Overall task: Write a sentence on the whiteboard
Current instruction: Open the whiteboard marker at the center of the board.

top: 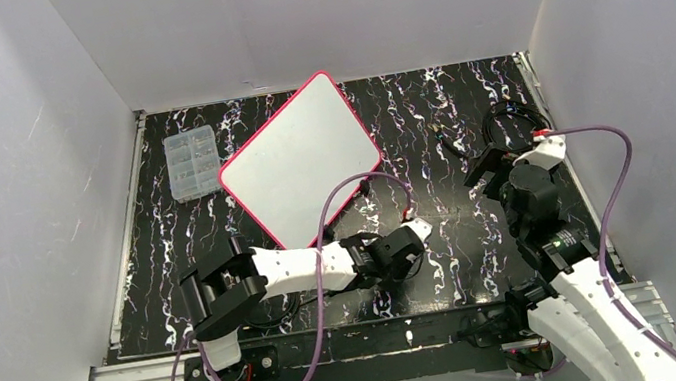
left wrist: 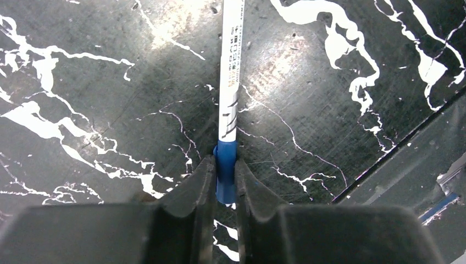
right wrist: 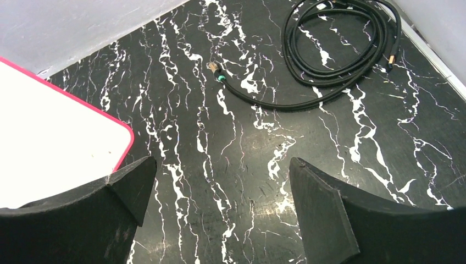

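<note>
Gripping blue-capped marker (left wrist: 229, 77), left claw (left wrist: 225, 181), wrist view

The table (top: 465, 121) looks like glossy black marble (white-veined), the whiteboard (top: 299, 161) smooth, its frame pink plastic.

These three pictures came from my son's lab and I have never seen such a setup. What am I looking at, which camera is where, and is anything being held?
It is a table with two robot arms bolted at its near edge. The wide picture is taken from above and behind them. On the black marbled table lie a whiteboard with a pink frame and nothing written on it, a clear plastic box and a coiled black cable.

The other two pictures come from cameras on the wrists, each looking past its own two fingers. The left gripper is shut on the blue end of a white marker, low over the table. The right gripper is open and holds nothing; the whiteboard's corner and the cable show beyond it.
</note>
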{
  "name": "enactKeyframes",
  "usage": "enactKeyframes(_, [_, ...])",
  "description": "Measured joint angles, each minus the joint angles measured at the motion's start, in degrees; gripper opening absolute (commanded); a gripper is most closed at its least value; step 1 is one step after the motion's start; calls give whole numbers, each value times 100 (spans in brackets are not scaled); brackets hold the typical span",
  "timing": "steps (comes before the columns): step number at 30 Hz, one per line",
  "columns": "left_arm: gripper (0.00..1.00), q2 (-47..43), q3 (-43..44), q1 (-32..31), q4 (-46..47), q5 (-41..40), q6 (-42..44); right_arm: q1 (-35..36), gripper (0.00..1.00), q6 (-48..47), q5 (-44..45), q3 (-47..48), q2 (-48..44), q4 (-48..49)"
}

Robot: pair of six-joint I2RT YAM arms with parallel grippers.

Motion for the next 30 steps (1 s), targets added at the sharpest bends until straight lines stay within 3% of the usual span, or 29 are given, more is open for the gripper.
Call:
enactKeyframes(1, [0,2,28,0,-68,-39,-33,0,99,-63,-61,0,-13,2])
enactKeyframes(8, [0,-52,24,-2,-166,-262,-184,0,99,-514,-1032,63,-13,-9])
enactKeyframes(13, [0,-931,-984,0,243,-490,-120,0,94,-658,-2232,579,625,-330])
enactKeyframes(16, [0,-1978,-1657,-2,549,-527,140,0,94,-728,-3123,1069,1484,-669])
enactKeyframes(22, [0,-3456,-1792,0,1014,-256,903,-7,95,-782,-5377,1200,2389,-898])
enactKeyframes(26, [0,-3893,-1799,13,957,157,1255,-4,89,-686,-6885,1202,2553,-780])
enactKeyframes(30, [0,-3930,-1799,33,713,501,1445,-4,87,-658,-7744,1202,2640,-772])
